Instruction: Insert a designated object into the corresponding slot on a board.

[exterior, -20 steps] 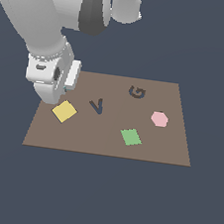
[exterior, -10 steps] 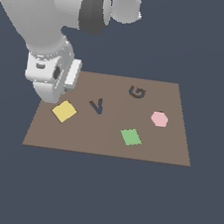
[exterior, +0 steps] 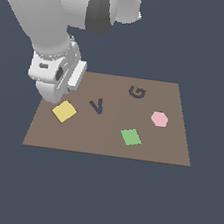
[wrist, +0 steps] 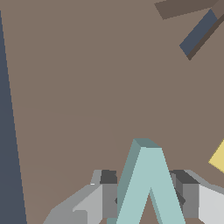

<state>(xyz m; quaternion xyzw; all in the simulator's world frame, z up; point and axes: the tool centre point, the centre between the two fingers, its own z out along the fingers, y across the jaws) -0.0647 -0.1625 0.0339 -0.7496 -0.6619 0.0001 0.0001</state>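
Teal and V-shaped, the letter piece [wrist: 148,183] is seen in the wrist view clamped between the two grey fingers [wrist: 107,197] of the gripper [wrist: 148,199], one pad pressed on each outer flank, its point directed away from the camera over bare brown surface. In the exterior view the piece itself is hidden behind the white gripper body [exterior: 56,74], which is placed over the board [exterior: 169,146] near its far corner on the exterior view's left. The V-shaped slot [exterior: 97,105] is found at about three o'clock from the gripper body, near it but clearly apart, and one dark arm of it is caught at the edge of the wrist view. A yellow diamond [exterior: 64,111] lies just beside the gripper at about five o'clock. Further off on the board, a dark G mark [exterior: 136,92] is seen at two o'clock from the slot, a pink hexagon [exterior: 159,118] at three o'clock and a green square [exterior: 130,137] at four o'clock.
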